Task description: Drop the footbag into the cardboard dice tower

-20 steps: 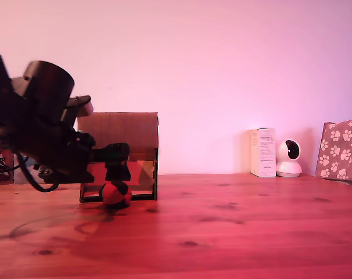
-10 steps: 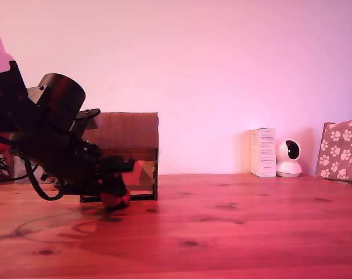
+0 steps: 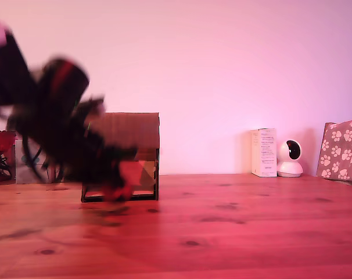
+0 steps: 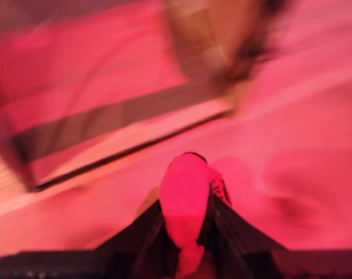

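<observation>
Footbag sits pinched in the closed pincer, low before the cardboard dice tower just beyond it, so lifting and dropping remain.

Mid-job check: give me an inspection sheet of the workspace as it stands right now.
Surface: wooden table, knots in the grain, bare in front.
Job's things: footbag squeezed between the gripper's fingers, low, in front of the cardboard dice tower; the tower stands upright at the exterior view's left.
Clutter: white carton, small white camera and paw-print box on the exterior view's right.
Grippers: gripper shut on the footbag; arm motion-blurred.
Cables: dark cable loop hanging by the arm.
Surroundings: plain wall; red item at the left edge, unclear.
</observation>
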Available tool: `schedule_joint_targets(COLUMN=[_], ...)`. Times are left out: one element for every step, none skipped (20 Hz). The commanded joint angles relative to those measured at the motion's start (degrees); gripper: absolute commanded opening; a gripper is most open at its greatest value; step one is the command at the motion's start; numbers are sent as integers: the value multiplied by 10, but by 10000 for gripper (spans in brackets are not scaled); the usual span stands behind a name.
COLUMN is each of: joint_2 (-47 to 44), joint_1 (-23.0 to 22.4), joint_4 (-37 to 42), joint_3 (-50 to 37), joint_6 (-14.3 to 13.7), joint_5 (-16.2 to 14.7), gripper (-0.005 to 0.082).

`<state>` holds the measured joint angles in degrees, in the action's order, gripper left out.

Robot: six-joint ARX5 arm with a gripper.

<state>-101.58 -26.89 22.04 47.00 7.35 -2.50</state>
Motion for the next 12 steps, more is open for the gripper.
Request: schedule_joint_targets(joint_2=[42, 66, 92, 119, 151, 186, 221, 258, 294, 328, 361, 390], joint_1=[-7, -12, -15, -17, -18, -19, -20, -21, -21, -21, -21, -20], joint_4=[2, 2, 2, 3, 2, 2, -1, -15, -31, -46, -63, -68], joint_3=[-29, -48, -70, -94, -116, -139, -158, -170, -179, -182, -182, -182], joint_6=[9, 17, 21, 28, 28, 28, 28, 28, 29, 29, 28, 27], joint_5=[0, 1, 3, 9, 15, 16, 18, 19, 19, 19, 19, 19], gripper=[139, 139, 139, 139, 139, 139, 139, 139, 139, 140, 140, 140])
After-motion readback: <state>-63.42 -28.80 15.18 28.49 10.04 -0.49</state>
